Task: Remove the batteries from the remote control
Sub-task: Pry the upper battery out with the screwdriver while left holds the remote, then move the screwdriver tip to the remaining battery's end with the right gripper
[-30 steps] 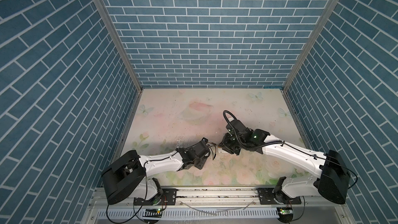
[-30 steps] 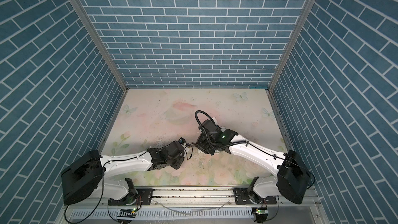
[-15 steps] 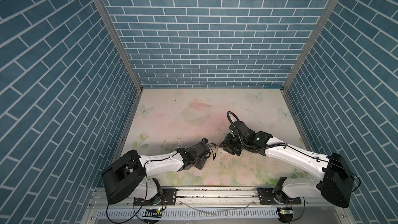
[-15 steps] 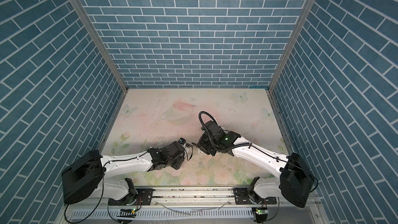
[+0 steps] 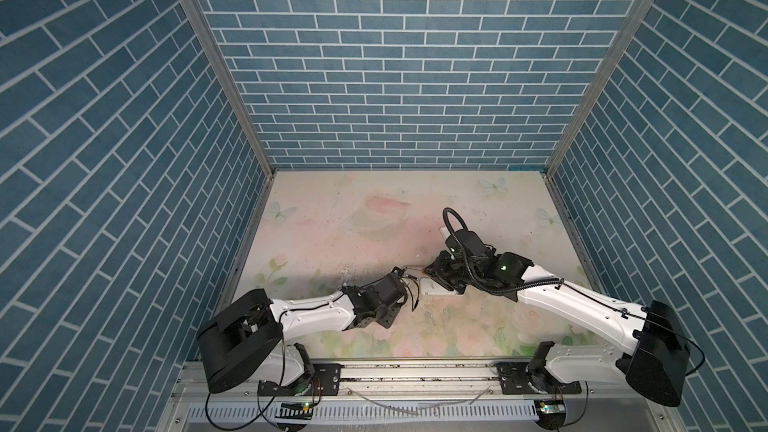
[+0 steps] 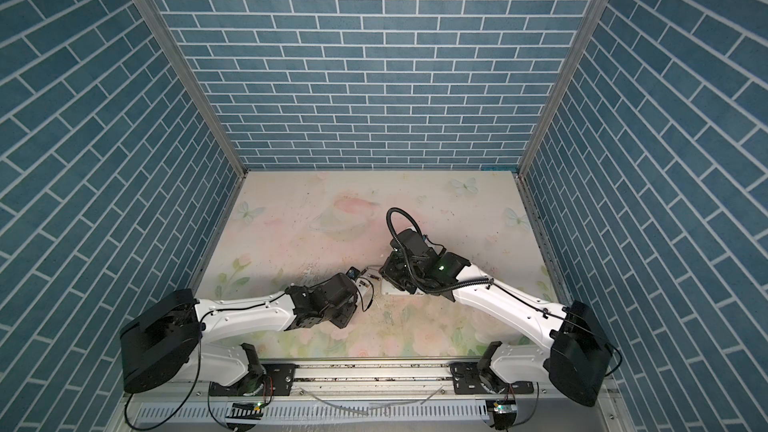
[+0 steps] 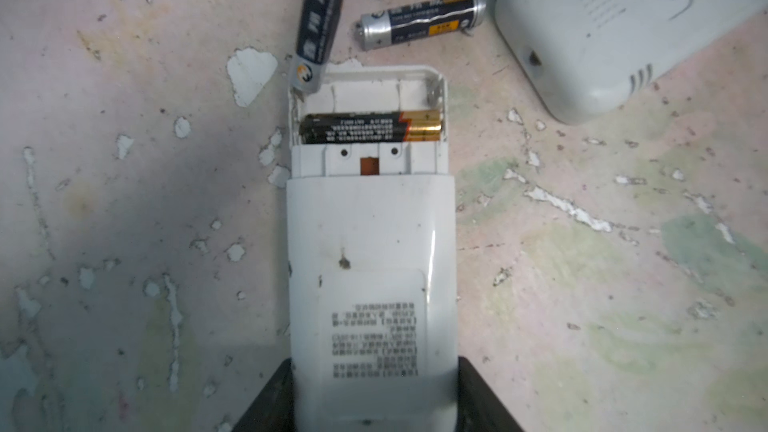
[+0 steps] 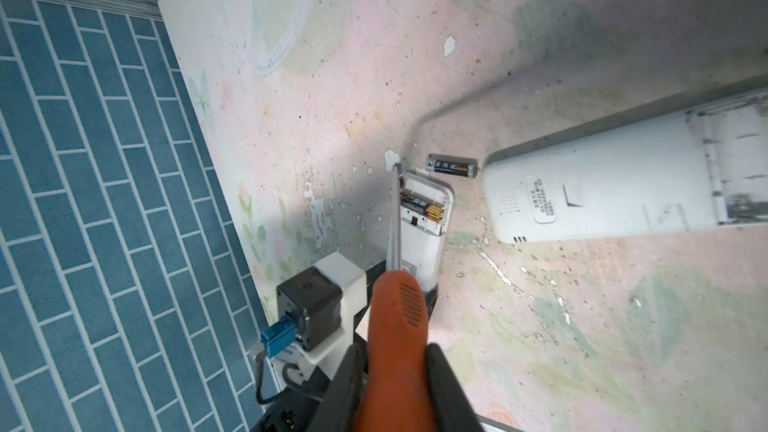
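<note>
My left gripper [image 7: 374, 403] is shut on a small white remote control [image 7: 370, 251], back side up, its battery bay uncovered. One black-and-gold battery [image 7: 370, 126] lies in the bay. A dark battery [image 7: 316, 22] stands tilted with its lower end on the bay's corner. Another of the batteries [image 7: 419, 20] lies loose on the table [image 8: 453, 166]. My right gripper [image 8: 395, 365] is shut on an orange-handled screwdriver [image 8: 395, 317] whose tip reaches that bay corner. In both top views the two grippers meet at the remote [image 5: 434, 286] [image 6: 395, 288].
A larger white remote [image 8: 602, 184] lies beside the loose battery, back side up with its bay open [image 7: 602, 35]. The floral table top [image 5: 374, 222] is scuffed and flaking. Blue brick walls [image 8: 83, 160] enclose it on three sides.
The right arm has risen slightly with the screwdriver. The left arm holds still.
</note>
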Robot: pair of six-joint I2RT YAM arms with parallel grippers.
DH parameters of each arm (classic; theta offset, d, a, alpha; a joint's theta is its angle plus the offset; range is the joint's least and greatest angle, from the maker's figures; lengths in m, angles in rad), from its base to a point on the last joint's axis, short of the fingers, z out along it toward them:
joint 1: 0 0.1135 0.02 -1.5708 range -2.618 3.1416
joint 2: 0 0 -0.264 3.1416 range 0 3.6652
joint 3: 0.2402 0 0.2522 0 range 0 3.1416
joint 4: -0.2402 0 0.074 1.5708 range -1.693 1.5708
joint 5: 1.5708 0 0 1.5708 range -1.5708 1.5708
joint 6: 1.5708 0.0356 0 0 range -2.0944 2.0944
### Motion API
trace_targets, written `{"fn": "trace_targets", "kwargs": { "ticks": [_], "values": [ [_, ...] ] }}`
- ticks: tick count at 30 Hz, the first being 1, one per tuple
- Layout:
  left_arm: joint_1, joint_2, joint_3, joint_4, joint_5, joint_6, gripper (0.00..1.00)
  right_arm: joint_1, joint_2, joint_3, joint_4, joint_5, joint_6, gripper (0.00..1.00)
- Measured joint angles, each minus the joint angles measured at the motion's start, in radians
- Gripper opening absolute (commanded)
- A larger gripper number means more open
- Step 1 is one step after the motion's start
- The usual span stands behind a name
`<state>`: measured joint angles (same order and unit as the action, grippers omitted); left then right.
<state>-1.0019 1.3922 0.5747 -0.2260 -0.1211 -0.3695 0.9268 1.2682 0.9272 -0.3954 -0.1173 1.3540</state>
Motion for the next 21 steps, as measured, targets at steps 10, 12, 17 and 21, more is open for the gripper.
{"fn": "trace_targets", "kwargs": {
  "ticks": [10,12,17,21],
  "values": [
    [0.0,0.0,0.001,0.0,0.011,0.01,0.11,0.002,-0.001,0.0,-0.013,0.058,-0.026,0.0],
    [-0.002,0.0,0.001,0.0,0.012,0.012,0.11,0.002,-0.003,0.0,-0.016,0.073,-0.035,0.0],
    [-0.004,-0.003,0.001,-0.003,0.022,0.019,0.1,0.0,-0.013,0.003,-0.041,0.092,-0.07,0.0],
    [-0.005,-0.003,0.011,-0.022,0.045,0.047,0.09,-0.054,-0.053,0.029,-0.116,0.06,-0.158,0.0]
  ]
}}
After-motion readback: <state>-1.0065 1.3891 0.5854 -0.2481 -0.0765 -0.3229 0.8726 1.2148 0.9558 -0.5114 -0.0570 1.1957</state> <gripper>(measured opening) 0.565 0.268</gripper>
